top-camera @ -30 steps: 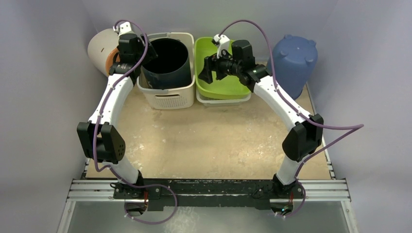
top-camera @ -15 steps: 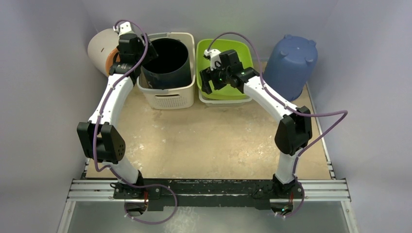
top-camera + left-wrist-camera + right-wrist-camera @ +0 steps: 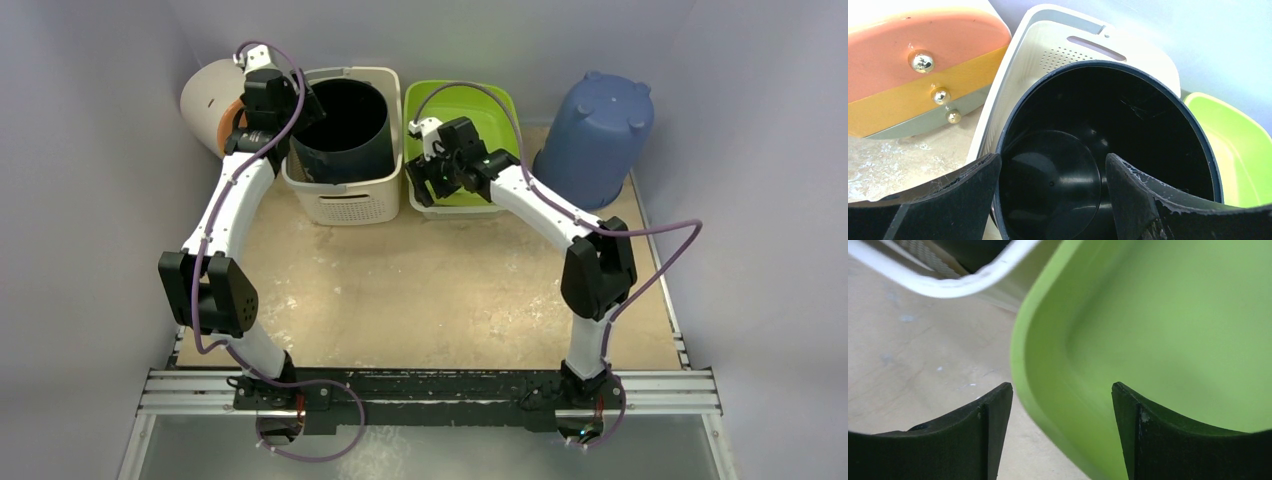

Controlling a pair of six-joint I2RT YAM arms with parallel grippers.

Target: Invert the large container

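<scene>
A black bucket [image 3: 345, 125] stands upright, mouth up, inside a white perforated basket [image 3: 350, 200] at the back left. My left gripper [image 3: 303, 106] is open and empty, its fingers astride the bucket's left rim; the left wrist view looks into the bucket [image 3: 1128, 115] between the open fingers of that gripper [image 3: 1053, 175]. A green tub [image 3: 470, 105] sits right of the basket. My right gripper [image 3: 421, 178] is open and empty at the tub's near-left corner; in the right wrist view the tub's rim [image 3: 1038, 365] lies between the fingers of that gripper [image 3: 1062, 405].
A blue bucket [image 3: 598, 130] stands upside down at the back right. A round peach, yellow and grey object [image 3: 212, 100] lies at the back left against the wall; it also shows in the left wrist view [image 3: 923, 45]. The basket's corner [image 3: 963, 282] is beside the tub.
My right gripper has moved down to the green tub's near-left corner. The left arm has not moved.
</scene>
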